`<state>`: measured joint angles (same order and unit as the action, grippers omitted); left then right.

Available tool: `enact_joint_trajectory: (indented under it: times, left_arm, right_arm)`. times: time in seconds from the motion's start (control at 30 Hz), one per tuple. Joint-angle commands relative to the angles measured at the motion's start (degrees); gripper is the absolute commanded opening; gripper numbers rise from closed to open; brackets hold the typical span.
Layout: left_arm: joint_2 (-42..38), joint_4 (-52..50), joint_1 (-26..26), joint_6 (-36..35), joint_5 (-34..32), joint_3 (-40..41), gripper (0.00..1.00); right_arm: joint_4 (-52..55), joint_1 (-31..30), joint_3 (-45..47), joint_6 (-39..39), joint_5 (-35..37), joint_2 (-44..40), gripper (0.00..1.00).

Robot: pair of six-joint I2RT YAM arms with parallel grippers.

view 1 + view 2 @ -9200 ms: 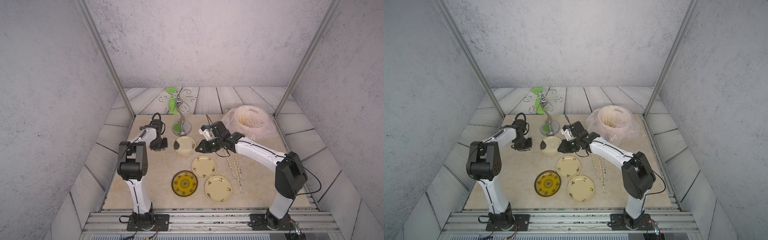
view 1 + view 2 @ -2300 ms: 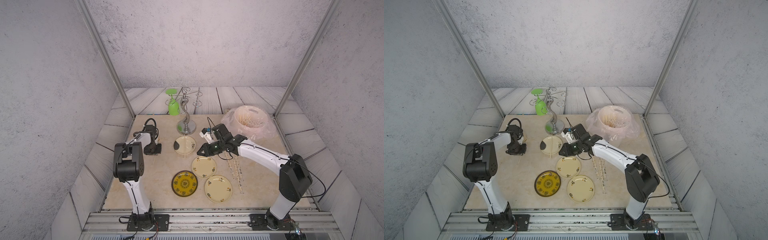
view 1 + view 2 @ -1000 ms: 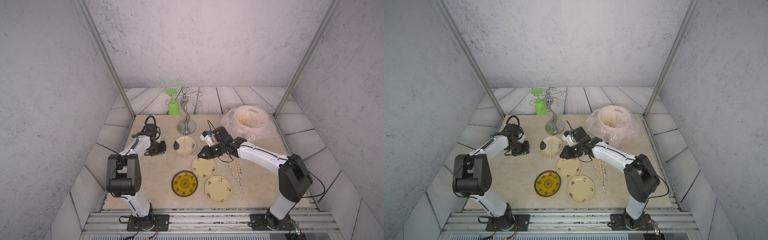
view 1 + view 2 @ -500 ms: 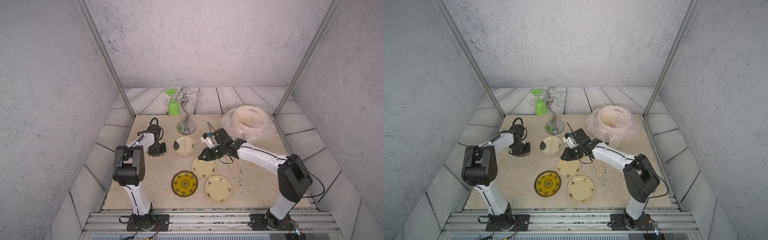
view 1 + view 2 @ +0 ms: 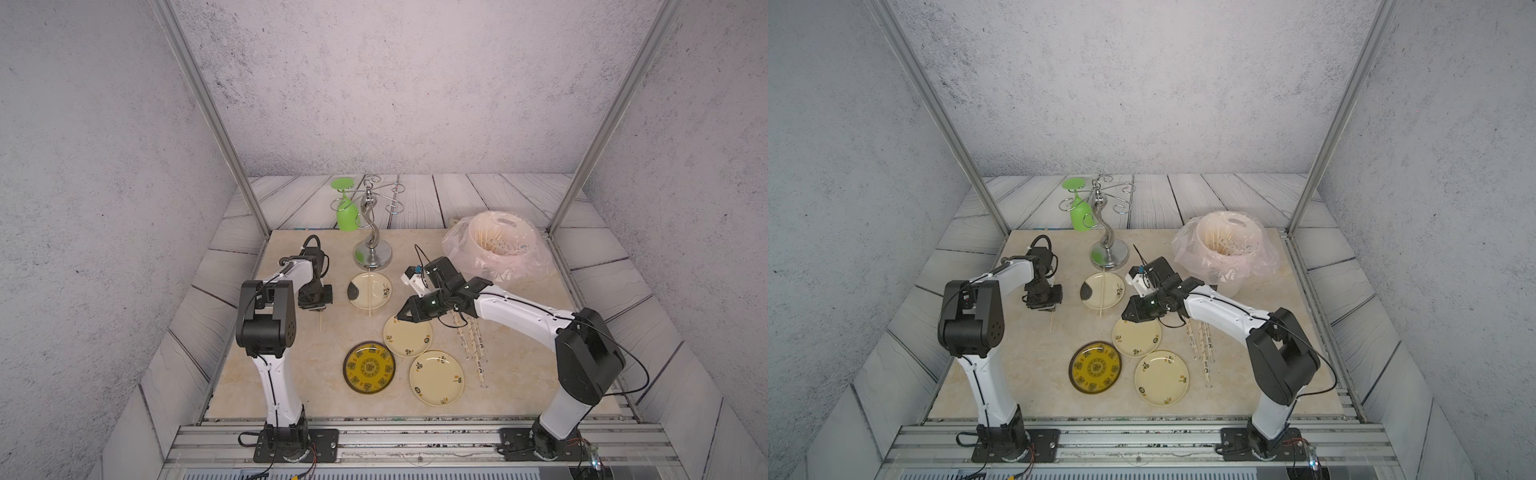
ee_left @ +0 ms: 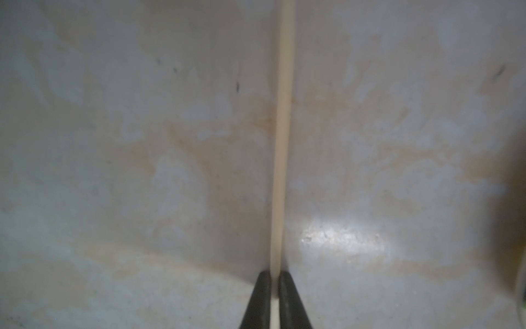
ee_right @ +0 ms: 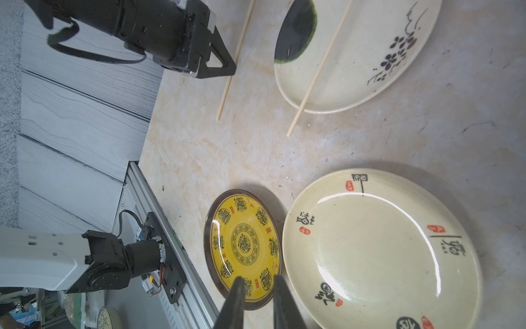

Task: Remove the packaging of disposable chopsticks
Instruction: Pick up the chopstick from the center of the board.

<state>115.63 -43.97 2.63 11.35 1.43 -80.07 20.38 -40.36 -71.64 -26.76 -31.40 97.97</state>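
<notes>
The left claw (image 6: 272, 280) pinches a bare chopstick (image 6: 281, 142) lying on the counter (image 6: 113, 171).
So thin a stick could twist or slip free on lifting. The left arm reaches far, claw tipped down left of the far plate (image 5: 376, 299). The right claw (image 7: 257, 280), slightly parted and empty, hovers above a cream plate (image 5: 409, 338). The sleeves (image 5: 473, 347) lie right.

Painted on the cream plate (image 7: 378, 247): black brush-style Chinese characters beside small red seal stamps, too stylised to read with certainty. Ringed around the yellow plate (image 7: 242, 225): dark round emblem characters and small red characters, also not legible. Printed on the packaging (image 5: 475, 345): tiny dark marks, too small to read in both top views.
</notes>
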Motion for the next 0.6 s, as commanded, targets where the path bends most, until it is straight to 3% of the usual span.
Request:
enact_joint_trajectory:
  times: [0.0, 0.2, 0.57]
  left_arm:
    - [2.34, -2.66, -0.39, -0.73, -0.89, 0.28, 0.06]
    - [0.67, -3.19, -0.48, -0.19, -0.05, 0.73, 0.00]
    - [-9.31, -1.03, -0.60, 2.05, 5.00, 4.69, 0.00]
  right_arm:
    - [0.88, 0.21, -0.70, 0.21, -0.29, -1.77, 0.21]
    - [0.50, 0.18, -0.87, -0.30, -0.23, -1.66, 0.21]
    - [0.79, 0.18, -1.12, -0.78, 0.35, -2.47, 0.21]
